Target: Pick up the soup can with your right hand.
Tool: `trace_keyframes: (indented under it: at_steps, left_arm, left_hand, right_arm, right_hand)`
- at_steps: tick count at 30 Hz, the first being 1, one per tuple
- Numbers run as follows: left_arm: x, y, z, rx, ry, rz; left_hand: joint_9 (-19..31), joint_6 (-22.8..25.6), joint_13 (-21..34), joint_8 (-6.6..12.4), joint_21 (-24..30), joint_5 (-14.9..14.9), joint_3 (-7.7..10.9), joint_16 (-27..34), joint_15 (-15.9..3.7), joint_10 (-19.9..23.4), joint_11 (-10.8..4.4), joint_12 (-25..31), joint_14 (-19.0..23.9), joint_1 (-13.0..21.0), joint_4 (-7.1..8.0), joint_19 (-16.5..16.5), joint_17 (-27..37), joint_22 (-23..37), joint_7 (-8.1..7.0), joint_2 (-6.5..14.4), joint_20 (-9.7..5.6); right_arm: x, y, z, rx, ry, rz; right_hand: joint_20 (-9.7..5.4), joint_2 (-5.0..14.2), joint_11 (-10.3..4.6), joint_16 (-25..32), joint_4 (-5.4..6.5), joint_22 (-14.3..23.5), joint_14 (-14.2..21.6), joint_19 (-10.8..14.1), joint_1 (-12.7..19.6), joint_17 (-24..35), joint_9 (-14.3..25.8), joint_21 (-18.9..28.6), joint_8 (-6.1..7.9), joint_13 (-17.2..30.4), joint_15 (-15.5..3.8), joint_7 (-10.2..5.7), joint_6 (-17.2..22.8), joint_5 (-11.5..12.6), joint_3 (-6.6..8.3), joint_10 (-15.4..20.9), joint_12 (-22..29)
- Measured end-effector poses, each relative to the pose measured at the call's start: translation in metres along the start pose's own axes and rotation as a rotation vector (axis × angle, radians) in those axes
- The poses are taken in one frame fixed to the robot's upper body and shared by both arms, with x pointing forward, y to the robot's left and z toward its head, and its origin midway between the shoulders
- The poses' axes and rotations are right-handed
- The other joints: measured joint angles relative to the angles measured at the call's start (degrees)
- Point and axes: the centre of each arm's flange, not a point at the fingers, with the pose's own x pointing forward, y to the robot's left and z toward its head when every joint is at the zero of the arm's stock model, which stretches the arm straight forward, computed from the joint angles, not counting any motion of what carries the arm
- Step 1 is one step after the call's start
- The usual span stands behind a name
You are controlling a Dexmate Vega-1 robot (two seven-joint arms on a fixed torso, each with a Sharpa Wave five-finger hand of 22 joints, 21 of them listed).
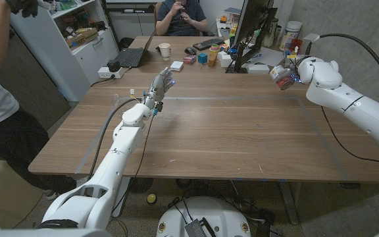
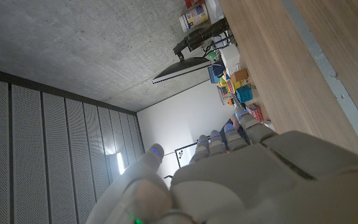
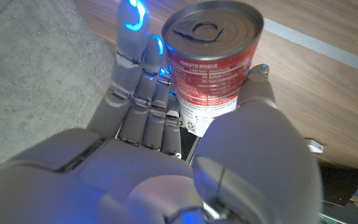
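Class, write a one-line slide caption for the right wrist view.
Right hand grips the soup can above the wooden table.

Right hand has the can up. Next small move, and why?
Probably just carry it a little further, perhaps firming the grip. The right hand grips the soup can between thumb and fingers, and the head view shows it above the table, so the pick looks done.

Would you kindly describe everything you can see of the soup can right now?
The soup can is a metal cylinder with a plain silver end bearing a pressed ring, and a red and white label reading tomato bisque. The right hand grips it between thumb and fingers. In the head view it is held tilted in the air at the table's far right edge.
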Motion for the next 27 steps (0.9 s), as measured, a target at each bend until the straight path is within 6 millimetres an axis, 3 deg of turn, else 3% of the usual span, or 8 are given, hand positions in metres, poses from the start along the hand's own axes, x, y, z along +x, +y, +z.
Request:
trace_keyframes:
  at_steps: [5, 7, 27]
  left_arm:
    - [-0.001, -0.001, 0.0, 0.0, -0.001, -0.001]
    - [-0.001, -0.001, 0.0, 0.0, -0.001, -0.001]
    - [-0.005, -0.002, 0.001, -0.003, -0.009, 0.0]
  left_hand:
    - [0.0, 0.0, 0.0, 0.0, 0.0, 0.0, 0.0, 0.0, 0.0, 0.0, 0.0, 0.0, 0.0, 0.0, 0.0, 0.0, 0.0, 0.0, 0.0, 0.0, 0.0]
    - [0.0, 0.0, 0.0, 0.0, 0.0, 0.0, 0.0, 0.0, 0.0, 0.0, 0.0, 0.0, 0.0, 0.0, 0.0, 0.0, 0.0, 0.0, 0.0, 0.0, 0.0]
    - [0.0, 0.0, 0.0, 0.0, 0.0, 0.0, 0.0, 0.0, 0.0, 0.0, 0.0, 0.0, 0.0, 0.0, 0.0, 0.0, -0.13, 0.0, 0.0, 0.0, 0.0]
  right_arm:
    - [-0.01, -0.008, -0.001, 0.011, -0.012, -0.074]
    - [-0.014, -0.011, 0.0, 0.016, -0.02, -0.104]
    - [-0.039, -0.027, -0.004, 0.117, -0.121, -0.351]
  right_hand:
    - [0.31, 0.0, -0.08, 1.13, -0.01, -0.42, 0.31, -0.31, 0.0, 0.1, 0.16, 0.68, 0.23, 0.0, 0.12, 0.03, 0.4, -0.18, 0.01, 0.12, 0.0]
    - [0.31, -0.31, 0.0, 2.39, -0.01, -0.53, 0.56, -0.32, 0.31, 0.12, 0.17, 1.02, 0.69, 0.0, 0.02, -0.04, 2.78, -0.42, 0.01, 0.21, 0.38]
    - [0.82, -0.39, -0.08, 5.78, -0.01, -1.8, 0.7, -0.82, 0.39, 0.13, 0.41, 3.69, 0.62, -0.5, 0.1, -0.08, 3.8, -0.69, 0.01, 0.53, 0.44]
